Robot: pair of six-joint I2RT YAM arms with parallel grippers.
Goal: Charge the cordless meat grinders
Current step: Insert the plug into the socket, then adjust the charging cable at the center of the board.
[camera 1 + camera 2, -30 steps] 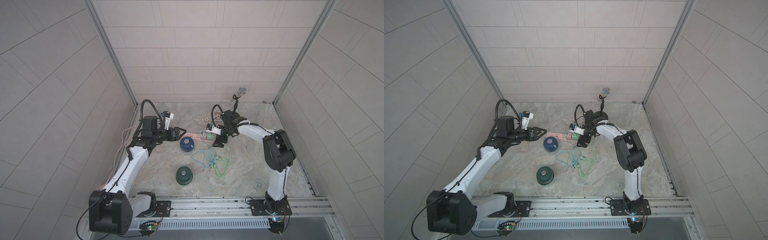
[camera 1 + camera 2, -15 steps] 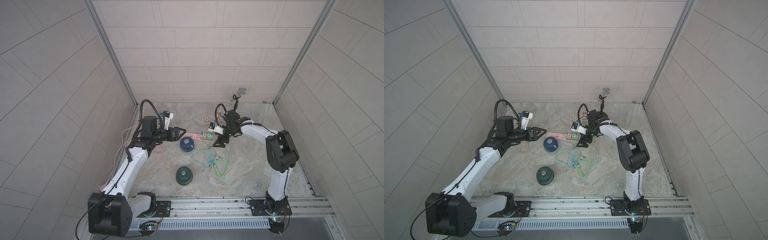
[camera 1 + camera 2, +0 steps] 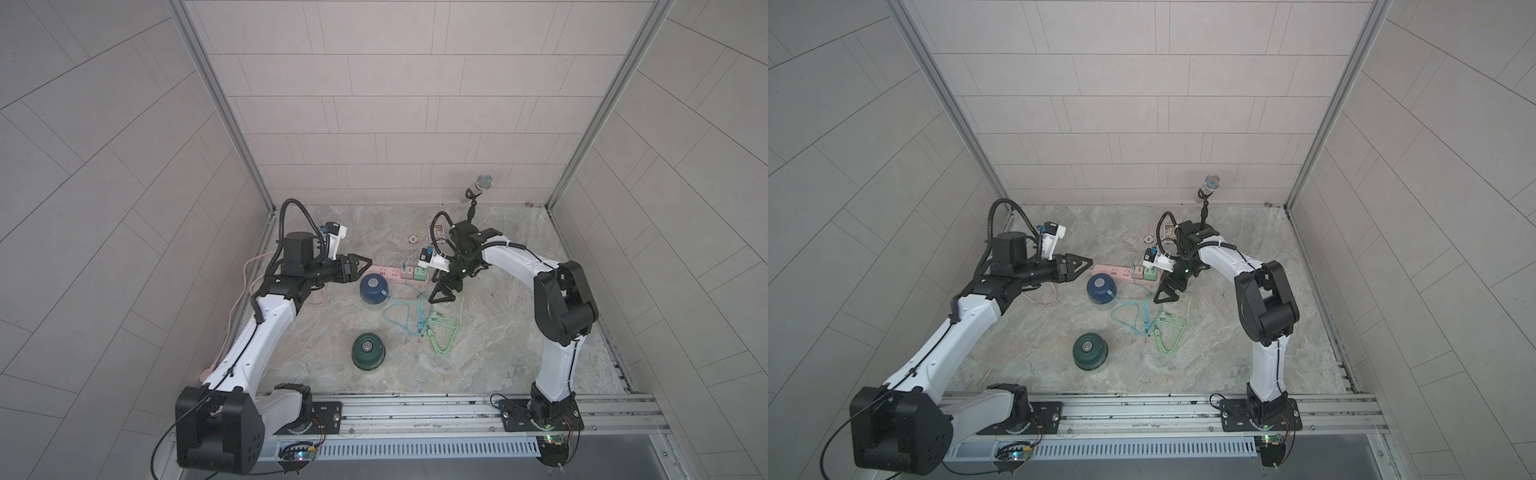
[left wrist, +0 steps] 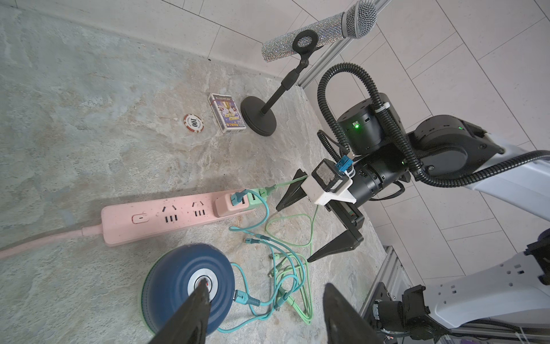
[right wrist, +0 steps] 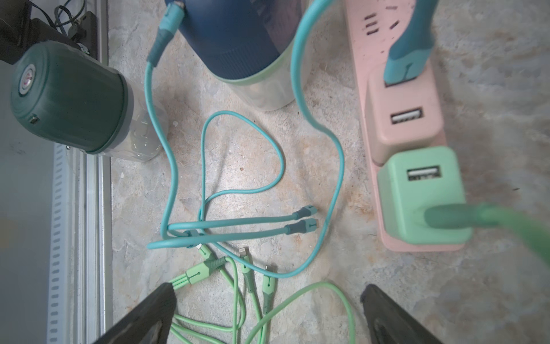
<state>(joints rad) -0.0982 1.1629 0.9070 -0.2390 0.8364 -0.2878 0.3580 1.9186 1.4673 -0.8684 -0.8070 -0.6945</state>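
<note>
Across both top views, the blue grinder [image 3: 373, 286] sits cabled by the pink power strip [image 3: 388, 273]; the green grinder [image 3: 367, 348], at its six o'clock, stands uncabled. Left wrist view: the left gripper [image 4: 265, 287] hangs spread, empty. Right wrist view: the right gripper [image 5: 266, 295], spread wide, hovers over the loose ends of the green cable [image 5: 208, 268]; the teal cable [image 5: 159, 44] crossing them might snag, tugging the blue grinder's plug loose.

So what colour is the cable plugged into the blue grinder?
Teal. The cable shows best in the right wrist view, running into the blue grinder.

Pink power strip [image 4: 166, 219] — dark blue grinder [image 3: 374, 286], dark green grinder [image 3: 368, 351]
</note>
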